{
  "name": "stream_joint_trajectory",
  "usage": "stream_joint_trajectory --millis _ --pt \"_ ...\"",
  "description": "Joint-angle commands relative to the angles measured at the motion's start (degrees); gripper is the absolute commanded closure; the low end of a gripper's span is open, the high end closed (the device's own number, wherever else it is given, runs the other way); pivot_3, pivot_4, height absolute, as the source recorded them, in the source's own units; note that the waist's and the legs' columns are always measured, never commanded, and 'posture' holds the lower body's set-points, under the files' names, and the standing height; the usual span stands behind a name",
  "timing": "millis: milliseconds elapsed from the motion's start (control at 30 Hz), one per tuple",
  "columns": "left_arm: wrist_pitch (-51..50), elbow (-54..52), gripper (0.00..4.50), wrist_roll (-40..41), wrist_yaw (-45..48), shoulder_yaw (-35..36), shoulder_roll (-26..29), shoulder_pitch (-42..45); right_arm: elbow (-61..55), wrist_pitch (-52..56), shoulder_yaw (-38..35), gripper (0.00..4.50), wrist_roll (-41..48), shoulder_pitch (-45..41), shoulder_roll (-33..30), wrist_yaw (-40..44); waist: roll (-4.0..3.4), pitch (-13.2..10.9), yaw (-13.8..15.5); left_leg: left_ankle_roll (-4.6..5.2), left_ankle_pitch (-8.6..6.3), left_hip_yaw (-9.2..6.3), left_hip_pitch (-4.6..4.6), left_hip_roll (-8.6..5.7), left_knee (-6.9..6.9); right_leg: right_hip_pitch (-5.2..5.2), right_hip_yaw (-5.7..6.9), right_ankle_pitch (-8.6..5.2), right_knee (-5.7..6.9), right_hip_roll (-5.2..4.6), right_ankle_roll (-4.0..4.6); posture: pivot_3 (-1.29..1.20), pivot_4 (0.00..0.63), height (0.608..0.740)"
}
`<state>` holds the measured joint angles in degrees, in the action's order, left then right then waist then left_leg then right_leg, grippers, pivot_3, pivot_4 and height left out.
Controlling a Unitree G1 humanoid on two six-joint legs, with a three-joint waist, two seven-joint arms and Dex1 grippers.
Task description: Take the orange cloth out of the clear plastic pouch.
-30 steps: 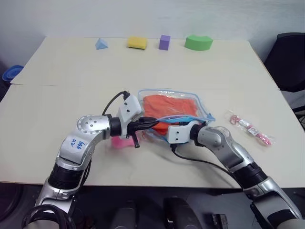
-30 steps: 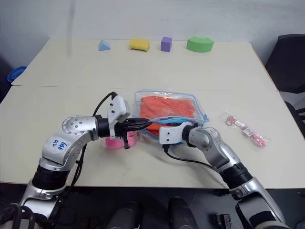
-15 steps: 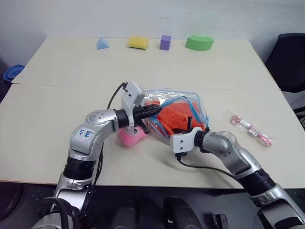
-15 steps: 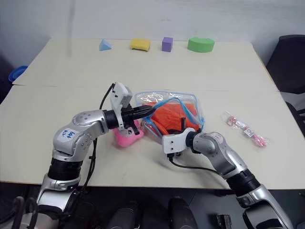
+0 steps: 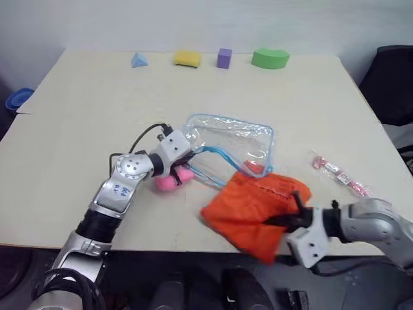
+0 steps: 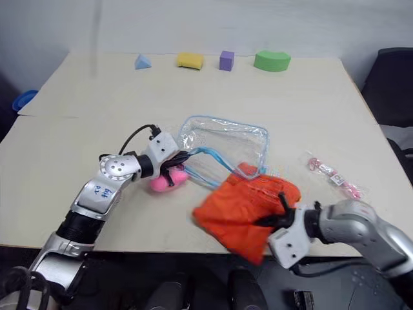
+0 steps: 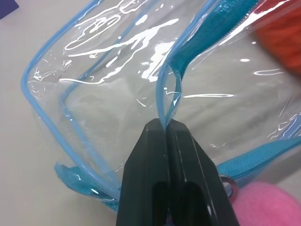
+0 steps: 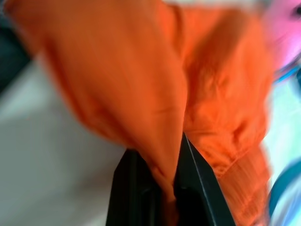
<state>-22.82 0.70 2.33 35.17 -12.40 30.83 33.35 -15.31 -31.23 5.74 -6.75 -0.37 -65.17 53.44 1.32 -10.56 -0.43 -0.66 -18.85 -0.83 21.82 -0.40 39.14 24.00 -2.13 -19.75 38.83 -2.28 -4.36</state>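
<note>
The clear plastic pouch (image 5: 232, 137) lies flat mid-table with only a corner of the orange cloth still in its mouth. My left gripper (image 5: 188, 155) is shut on its light blue edging; in the left wrist view the fingertips (image 7: 164, 128) pinch that rim. The pouch's pink plush charm (image 5: 171, 181) lies just beside this gripper. The orange cloth (image 5: 248, 208) is spread near the table's front edge, mostly outside the pouch, with its far corner still under the rim at the pouch's mouth. My right gripper (image 5: 290, 217) is shut on the cloth's right side, and a fold sits between its fingers (image 8: 141, 188).
Along the far edge stand a blue foam triangle (image 5: 137, 59), a yellow block (image 5: 186, 58), a purple cube (image 5: 223, 57) and a green arch (image 5: 269, 58). A small pink wrapped packet (image 5: 340, 174) lies at the right. A black chair (image 5: 392, 77) stands beyond the right edge.
My right gripper drew back toward the front right and pulled the orange cloth most of the way out of the pouch. The pouch flattened, with my left gripper still holding its rim.
</note>
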Motion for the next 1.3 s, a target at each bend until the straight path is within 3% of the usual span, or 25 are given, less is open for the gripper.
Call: stream_joint_trajectory --millis 33,100,200,367,500,833,933,1133,1300 --pt "-1.06 -3.57 4.50 0.45 3.34 2.42 4.28 -4.41 2.44 0.09 -9.69 4.48 2.25 5.62 -2.02 -1.05 0.00 0.00 -0.28 0.00 0.00 0.00 -0.16 0.03 -0.06 -0.13 -0.02 0.00 -0.03 0.04 0.00 0.00 0.150 0.740" --pt "-0.71 -6.59 4.50 1.85 6.39 3.47 6.94 -7.48 5.64 1.17 -14.57 4.48 1.67 8.83 -1.47 -2.60 0.00 0.00 -0.65 0.04 -0.04 0.00 -0.77 0.08 -0.35 -0.68 -0.06 -0.02 -0.27 0.08 0.03 0.00 0.150 0.740" --pt "-0.26 -11.30 4.50 3.60 10.64 4.67 11.00 -11.96 9.52 4.03 -19.48 4.48 1.51 10.78 0.40 -5.36 0.00 0.00 -1.11 0.09 -0.08 -0.01 -0.79 0.08 -0.35 -0.70 -0.07 -0.02 -0.29 0.06 0.03 0.00 0.150 0.740" --pt "1.38 -16.59 4.50 3.65 13.87 6.50 16.71 -18.56 9.40 11.93 -20.95 4.48 3.10 10.82 6.55 -9.44 -0.03 0.01 -1.32 0.07 -0.08 -0.01 -0.85 0.10 -0.54 -0.68 -0.10 -0.04 -0.31 0.07 0.07 0.00 0.150 0.740" --pt "2.34 -16.37 4.50 2.35 13.55 6.45 18.01 -19.86 8.61 15.09 -19.36 4.48 0.02 9.69 9.68 -11.74 -0.15 0.08 -1.25 0.14 -0.11 0.01 -0.86 0.08 -0.63 -0.68 -0.12 -0.04 -0.35 0.05 0.07 0.00 0.150 0.740" --pt "3.23 -13.16 4.50 0.02 11.25 7.35 18.57 -21.17 9.03 14.62 -24.66 4.48 -0.11 10.57 7.27 -11.65 -0.23 0.13 -1.39 0.22 -0.15 0.27 -1.25 0.08 -0.99 -0.83 -0.36 -0.04 -0.42 0.11 0.07 0.00 0.150 0.740" --pt "2.34 -14.02 4.50 2.03 12.12 7.41 17.47 -20.65 5.68 16.31 -23.63 4.48 2.58 9.08 8.02 -9.94 -0.24 0.14 -1.72 0.28 -0.20 0.37 -1.75 0.20 -1.20 -1.37 -0.47 -0.06 -0.67 0.26 0.10 0.00 0.150 0.740" --pt "0.61 -15.82 4.50 3.46 12.88 6.35 15.59 -19.96 -10.75 16.56 -12.05 4.48 5.66 6.17 12.96 -7.22 -0.27 0.15 -1.53 0.24 -0.22 0.29 -1.72 0.26 -1.18 -1.38 -0.44 -0.06 -0.72 0.30 0.10 0.00 0.150 0.740" --pt "0.61 -14.85 4.50 3.31 13.02 5.93 14.88 -18.41 -10.89 15.68 -9.38 4.48 3.29 10.94 11.67 -4.78 -0.24 0.17 -0.88 0.27 -0.25 0.15 -1.61 0.17 -1.10 -1.43 -0.31 -0.05 -0.90 0.15 0.09 0.00 0.150 0.740"
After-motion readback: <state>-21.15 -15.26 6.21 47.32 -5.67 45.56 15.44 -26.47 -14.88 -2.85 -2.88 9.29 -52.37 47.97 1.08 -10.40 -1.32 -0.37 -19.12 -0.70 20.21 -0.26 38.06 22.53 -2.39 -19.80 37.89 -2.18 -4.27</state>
